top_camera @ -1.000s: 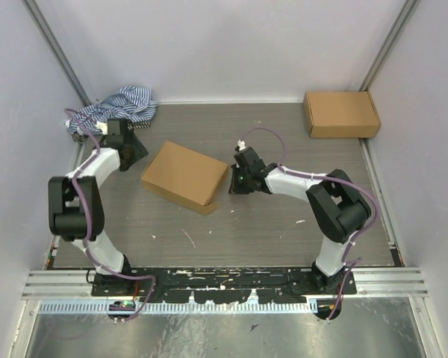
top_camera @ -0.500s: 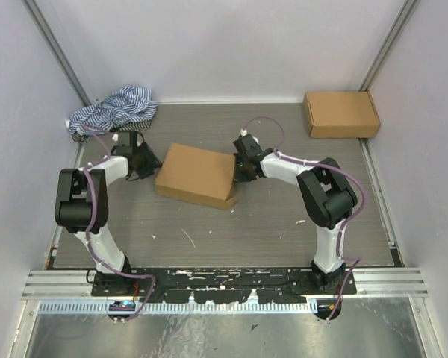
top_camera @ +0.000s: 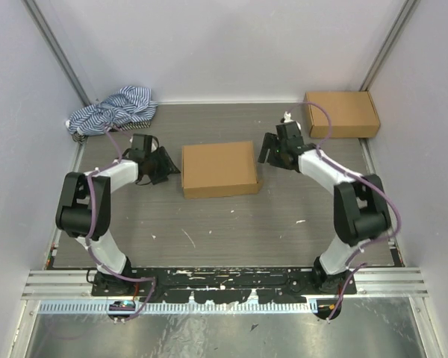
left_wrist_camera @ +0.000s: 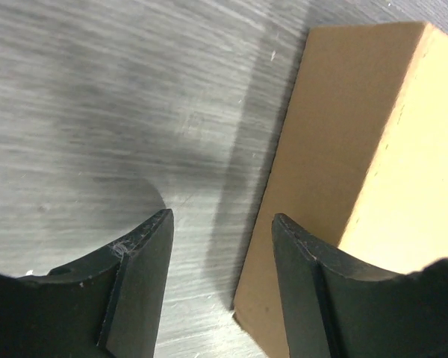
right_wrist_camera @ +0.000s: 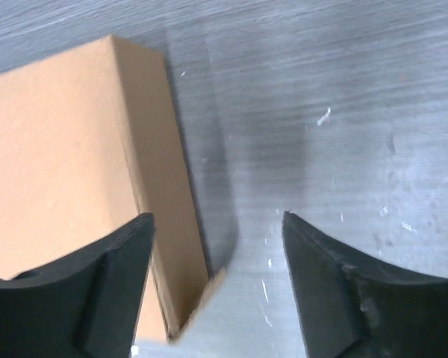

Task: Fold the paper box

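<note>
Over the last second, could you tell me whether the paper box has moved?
Yes. The paper box has slid right, toward the second box in the far right corner, and has turned to lie square with it.

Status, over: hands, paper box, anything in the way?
Left hand open, empty, beside paper box left end. Right hand open, empty, beside right end. Box closed, flat on table. Second box and striped cloth far back, clear of work.

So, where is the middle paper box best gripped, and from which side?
Probably at its two short ends, coming level from left and right. The paper box lies flat and closed, its top too broad for one end effector; the left end effector and right end effector flank those ends.
</note>
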Motion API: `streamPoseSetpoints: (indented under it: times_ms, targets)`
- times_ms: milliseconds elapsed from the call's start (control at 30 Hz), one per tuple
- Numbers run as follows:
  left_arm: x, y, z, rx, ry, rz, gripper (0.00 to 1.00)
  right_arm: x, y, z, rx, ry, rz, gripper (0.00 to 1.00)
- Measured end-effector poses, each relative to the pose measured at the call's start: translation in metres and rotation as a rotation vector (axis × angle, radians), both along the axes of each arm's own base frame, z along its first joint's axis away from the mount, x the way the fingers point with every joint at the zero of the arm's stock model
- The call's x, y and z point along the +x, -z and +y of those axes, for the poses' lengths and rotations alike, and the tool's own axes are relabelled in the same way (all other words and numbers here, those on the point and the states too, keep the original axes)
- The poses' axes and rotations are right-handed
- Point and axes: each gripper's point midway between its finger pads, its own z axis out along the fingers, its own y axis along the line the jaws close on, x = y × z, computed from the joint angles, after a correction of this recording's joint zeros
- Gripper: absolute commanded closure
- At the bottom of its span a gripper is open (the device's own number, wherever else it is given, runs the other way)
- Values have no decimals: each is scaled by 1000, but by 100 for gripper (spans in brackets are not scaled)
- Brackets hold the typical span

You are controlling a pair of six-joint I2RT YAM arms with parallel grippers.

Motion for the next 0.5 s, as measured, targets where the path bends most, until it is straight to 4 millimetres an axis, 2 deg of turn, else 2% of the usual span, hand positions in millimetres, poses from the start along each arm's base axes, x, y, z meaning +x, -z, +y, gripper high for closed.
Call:
streamPoseSetpoints:
  times_ms: [67, 133, 200, 267, 367, 500]
  targets:
    - [-7, -1, 5, 6, -7, 3, 37, -14, -17, -6, 31, -7, -47, 3]
    - [-17, -3, 11, 14, -18, 2, 37, -28, -31, -10, 88, -26, -105, 1]
    - [-26, -6, 15, 18, -24, -5, 37, -42, -35, -11, 148, -56, -146, 0]
    - [-33, -10, 17, 14, -22, -16, 38, -49, -31, -7, 203, -98, -158, 0]
    - [-39, -22, 12, -19, 1, -56, 40, -50, -15, 3, 268, -162, -140, 0]
    - [-38, -55, 3, -77, 41, -170, 41, -53, 4, 18, 334, -234, -146, 0]
